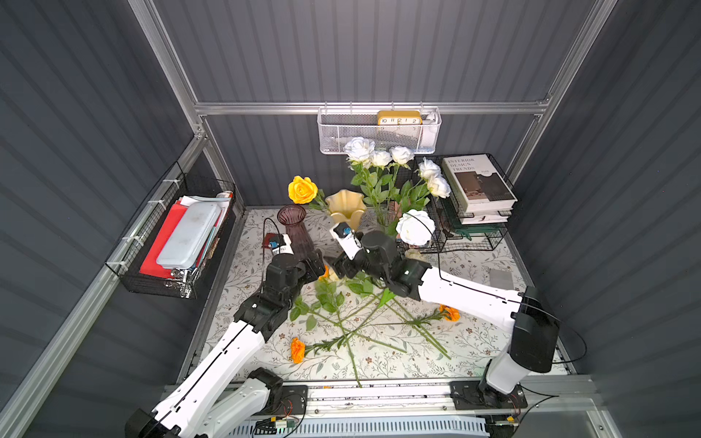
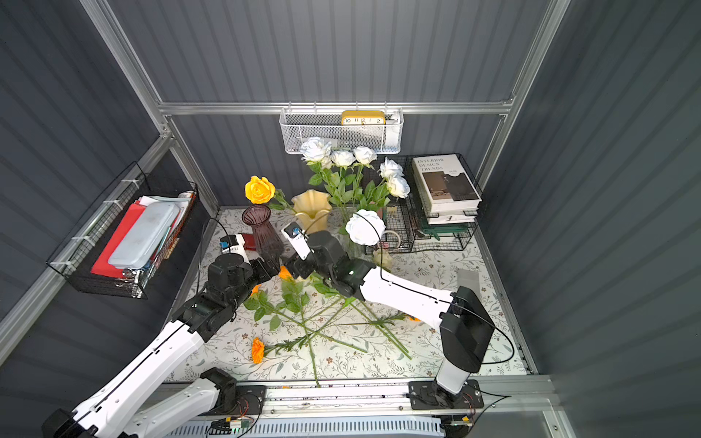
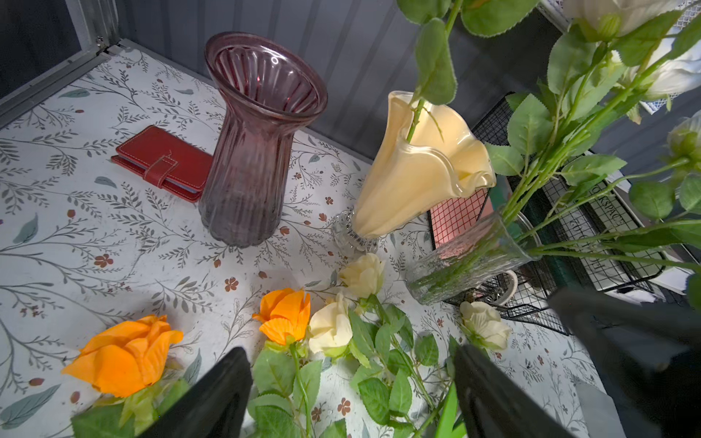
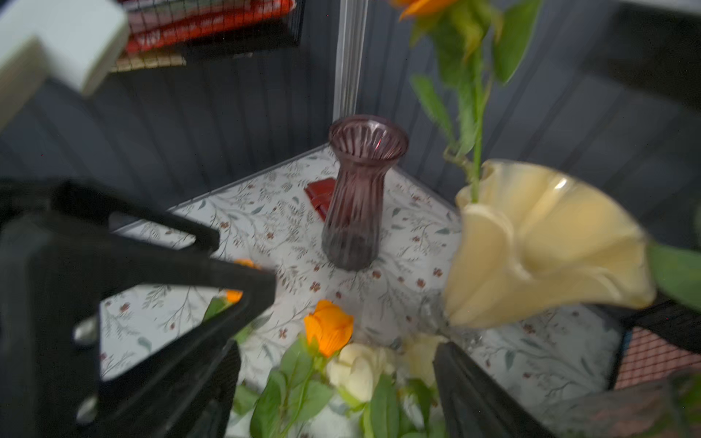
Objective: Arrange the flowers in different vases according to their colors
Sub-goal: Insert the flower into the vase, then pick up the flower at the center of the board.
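Now both pairs of fingers stand apart and empty: left gripper (image 3: 352, 398) and right gripper (image 4: 341, 394) hover over loose orange roses (image 3: 284, 318) and cream roses (image 3: 330, 326) lying on the bench (image 1: 474, 341). Behind them, the ribbed purple vase (image 1: 294, 227) stands empty, the wavy cream vase (image 1: 346, 206) holds one yellow-orange rose (image 1: 302, 189), and white roses (image 1: 379, 157) fill the clear vase (image 3: 466, 258).

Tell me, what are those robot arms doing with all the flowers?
Two robot arms are sorting fake flowers into vases by color. The white roses stand in the clear vase, one yellow-orange rose is in the cream vase, and the purple vase is empty. The left gripper and right gripper hang open over the loose roses lying on the table, holding nothing.
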`<act>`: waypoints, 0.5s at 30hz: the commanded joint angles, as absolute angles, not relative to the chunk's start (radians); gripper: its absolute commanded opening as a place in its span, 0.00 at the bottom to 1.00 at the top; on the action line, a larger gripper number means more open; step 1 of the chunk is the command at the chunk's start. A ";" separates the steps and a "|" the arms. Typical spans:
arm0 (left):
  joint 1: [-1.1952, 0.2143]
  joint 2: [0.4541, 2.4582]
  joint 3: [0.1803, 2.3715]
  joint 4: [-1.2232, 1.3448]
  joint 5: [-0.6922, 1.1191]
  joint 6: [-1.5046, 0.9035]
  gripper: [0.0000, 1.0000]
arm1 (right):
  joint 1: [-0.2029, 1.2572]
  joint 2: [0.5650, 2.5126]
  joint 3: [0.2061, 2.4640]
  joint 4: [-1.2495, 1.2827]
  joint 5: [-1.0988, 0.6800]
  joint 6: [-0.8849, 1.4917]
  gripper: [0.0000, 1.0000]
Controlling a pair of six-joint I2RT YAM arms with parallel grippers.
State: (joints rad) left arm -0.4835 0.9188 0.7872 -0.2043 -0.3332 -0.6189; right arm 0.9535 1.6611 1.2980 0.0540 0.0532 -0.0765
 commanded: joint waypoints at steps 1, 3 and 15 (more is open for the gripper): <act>-0.475 0.897 0.771 -0.232 -0.337 -0.651 0.88 | 0.979 1.625 1.227 -0.012 -0.001 0.071 0.83; -0.475 0.905 0.770 -0.234 -0.348 -0.653 0.88 | 0.992 1.620 1.190 -0.026 -0.034 0.128 0.80; -0.468 0.919 0.769 -0.221 -0.355 -0.646 0.88 | 1.063 1.793 1.305 -0.348 -0.212 0.369 0.58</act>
State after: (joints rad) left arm -0.4770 0.9199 0.7860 -0.2115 -0.3443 -0.6441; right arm 1.0615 1.7519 1.2774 -0.2321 -0.1360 0.2771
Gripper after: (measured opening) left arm 0.885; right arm 0.583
